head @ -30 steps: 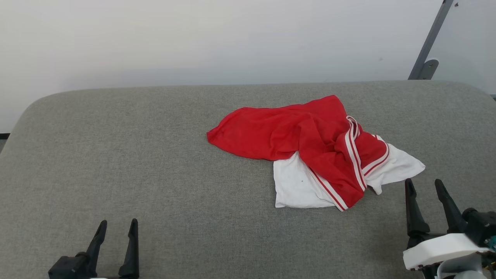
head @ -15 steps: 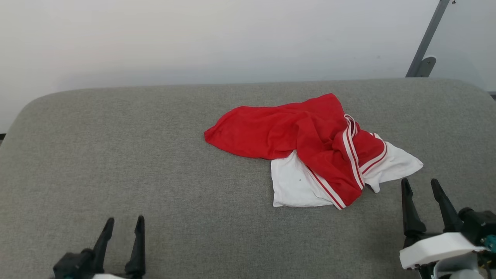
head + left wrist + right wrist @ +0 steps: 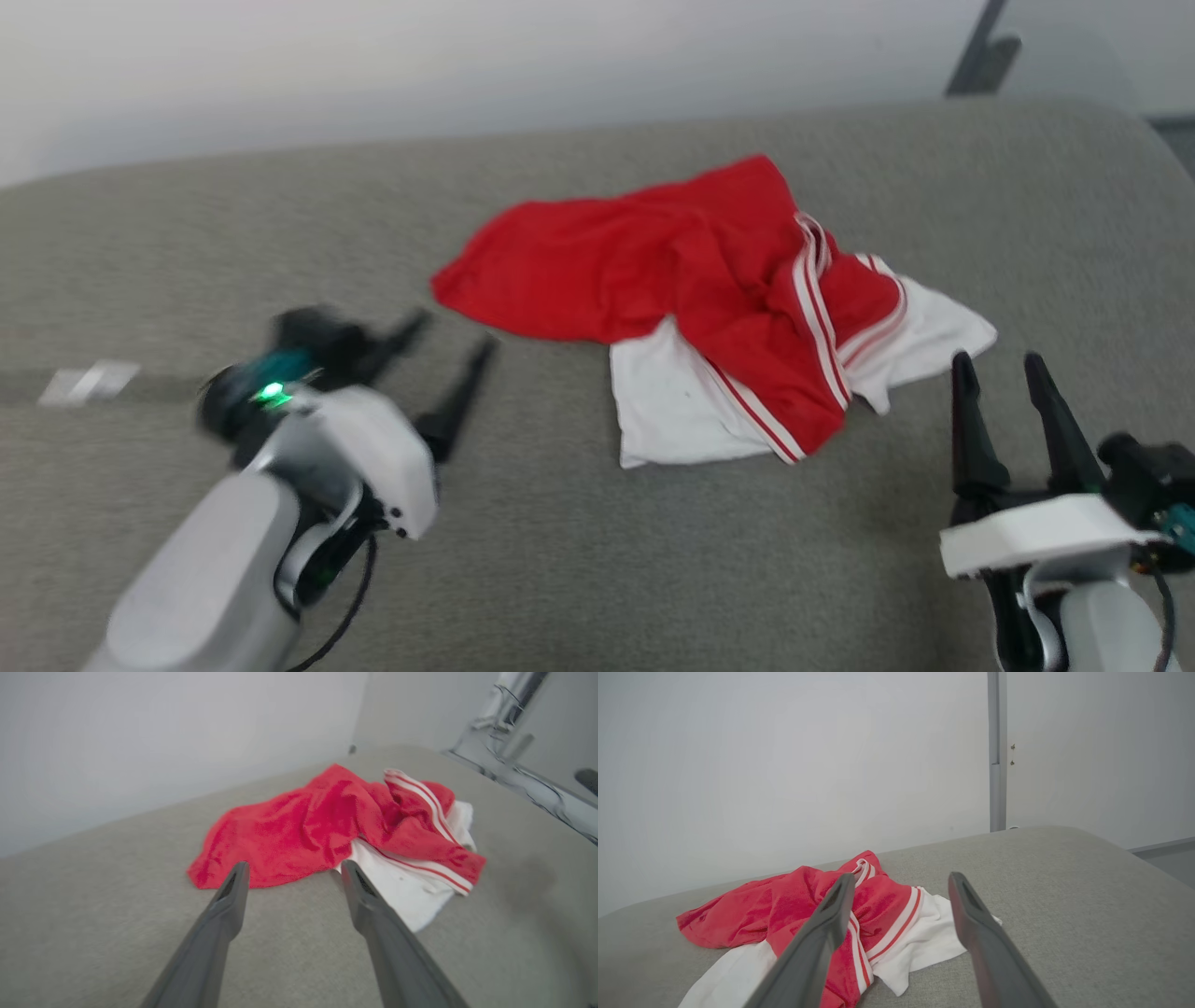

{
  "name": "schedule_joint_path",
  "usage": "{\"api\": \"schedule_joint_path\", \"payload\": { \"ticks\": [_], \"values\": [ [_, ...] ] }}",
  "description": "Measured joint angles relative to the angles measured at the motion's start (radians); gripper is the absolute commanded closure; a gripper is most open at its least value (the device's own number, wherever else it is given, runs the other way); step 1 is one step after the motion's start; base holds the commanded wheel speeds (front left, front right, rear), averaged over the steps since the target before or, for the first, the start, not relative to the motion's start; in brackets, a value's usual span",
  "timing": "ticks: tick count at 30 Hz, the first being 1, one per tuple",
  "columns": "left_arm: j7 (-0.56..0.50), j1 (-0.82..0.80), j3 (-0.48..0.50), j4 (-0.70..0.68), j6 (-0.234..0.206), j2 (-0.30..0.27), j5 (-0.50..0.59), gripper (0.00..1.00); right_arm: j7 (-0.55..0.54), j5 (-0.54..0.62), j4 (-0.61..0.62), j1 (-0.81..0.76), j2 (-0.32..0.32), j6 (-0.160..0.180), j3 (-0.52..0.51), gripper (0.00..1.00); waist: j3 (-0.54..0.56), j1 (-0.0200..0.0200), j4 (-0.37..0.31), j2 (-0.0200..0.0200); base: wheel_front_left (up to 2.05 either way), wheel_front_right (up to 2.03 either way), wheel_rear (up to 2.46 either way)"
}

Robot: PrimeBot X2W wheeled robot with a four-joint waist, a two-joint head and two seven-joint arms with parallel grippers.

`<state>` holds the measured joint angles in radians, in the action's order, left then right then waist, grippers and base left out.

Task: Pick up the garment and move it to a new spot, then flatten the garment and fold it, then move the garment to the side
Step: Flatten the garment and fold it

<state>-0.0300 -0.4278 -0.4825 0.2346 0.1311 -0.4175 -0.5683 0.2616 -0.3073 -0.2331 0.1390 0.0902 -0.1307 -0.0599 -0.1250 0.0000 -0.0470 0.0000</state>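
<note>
The garment (image 3: pixel 691 280) is a red T-shirt with white sleeve ends and striped trim, lying crumpled in a heap on the grey cushioned surface (image 3: pixel 560 560), right of centre. My left gripper (image 3: pixel 453 338) is open, raised over the surface, its fingers pointing at the garment's left red edge and stopping just short of it. In the left wrist view that gripper (image 3: pixel 292 870) frames the near edge of the garment (image 3: pixel 299 830). My right gripper (image 3: pixel 994 362) is open too, just beside the white sleeve at the heap's right. The right wrist view shows this gripper (image 3: pixel 901 879) before the garment (image 3: pixel 803 900).
A small pale strip (image 3: pixel 89 381) lies on the surface at the far left. A white wall runs behind the surface, and a grey metal post (image 3: pixel 980 56) stands at the back right. The surface's rounded right edge (image 3: pixel 1158 149) is close to the right arm.
My left arm has swung up and forward towards the garment's left edge, blurred with motion. The head camera has tilted, shifting the whole picture. The right gripper has barely moved. The garment lies as before.
</note>
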Motion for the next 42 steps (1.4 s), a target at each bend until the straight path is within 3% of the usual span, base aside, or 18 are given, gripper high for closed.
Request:
{"api": "schedule_joint_path", "payload": {
  "ticks": [2,5,8,14,22,24,25,29,32,42],
  "values": [
    [-0.149,-0.072,-0.097,-0.001,0.001,-0.039,-0.115,0.00,0.000,-0.003,0.000,0.021,-0.009,0.000,0.007,0.00,-0.028,0.0000,-0.019,0.0000,0.00,0.00,0.00],
    [-0.404,-0.169,-0.172,-0.015,0.000,-0.074,-0.364,0.00,0.000,-0.012,-0.003,0.048,-0.024,0.000,0.021,0.00,-0.071,0.0000,-0.054,0.0000,0.00,0.00,0.00],
    [-0.617,-0.244,-0.213,-0.014,0.000,-0.116,-0.515,0.00,0.000,-0.027,-0.004,0.072,-0.029,0.000,0.022,0.00,-0.115,0.0000,-0.091,0.0000,0.00,0.00,0.00],
    [-0.808,-0.346,-0.244,0.069,0.000,-0.145,-0.598,0.00,0.000,-0.084,-0.013,0.111,-0.036,0.000,0.037,0.00,-0.189,0.0000,-0.179,0.0000,0.00,0.00,0.00],
    [-0.869,-0.370,-0.227,0.159,-0.008,-0.091,-0.688,0.00,0.000,-0.134,-0.016,0.139,-0.037,0.000,0.049,0.00,-0.263,0.0000,-0.277,0.0000,0.00,0.00,0.00],
    [-0.872,-0.384,-0.236,0.167,-0.006,-0.089,-0.679,0.52,0.000,-0.135,-0.015,0.141,-0.037,0.000,0.049,0.00,-0.275,0.0000,-0.287,0.0000,0.00,0.00,0.00],
    [-0.869,-0.388,-0.234,0.173,-0.006,-0.086,-0.679,0.98,0.000,-0.135,-0.016,0.142,-0.037,0.000,0.046,0.00,-0.280,0.0000,-0.290,0.0000,0.00,0.00,0.00],
    [-0.835,-0.388,-0.224,0.199,-0.006,-0.072,-0.683,1.00,0.000,-0.131,-0.014,0.143,-0.037,0.000,0.034,0.00,-0.277,0.0000,-0.273,0.0000,0.00,0.00,0.00],
    [-0.804,-0.383,-0.207,0.200,-0.003,-0.094,-0.692,1.00,0.000,-0.119,-0.011,0.141,-0.038,0.000,0.028,0.00,-0.266,0.0000,-0.248,0.0000,0.00,0.00,0.00],
    [-0.680,-0.270,-0.073,0.132,-0.012,-0.295,-0.735,1.00,0.000,-0.052,-0.008,0.121,-0.039,0.000,0.015,0.00,-0.202,0.0000,-0.107,0.0000,0.00,0.00,0.00]
  ]
}}
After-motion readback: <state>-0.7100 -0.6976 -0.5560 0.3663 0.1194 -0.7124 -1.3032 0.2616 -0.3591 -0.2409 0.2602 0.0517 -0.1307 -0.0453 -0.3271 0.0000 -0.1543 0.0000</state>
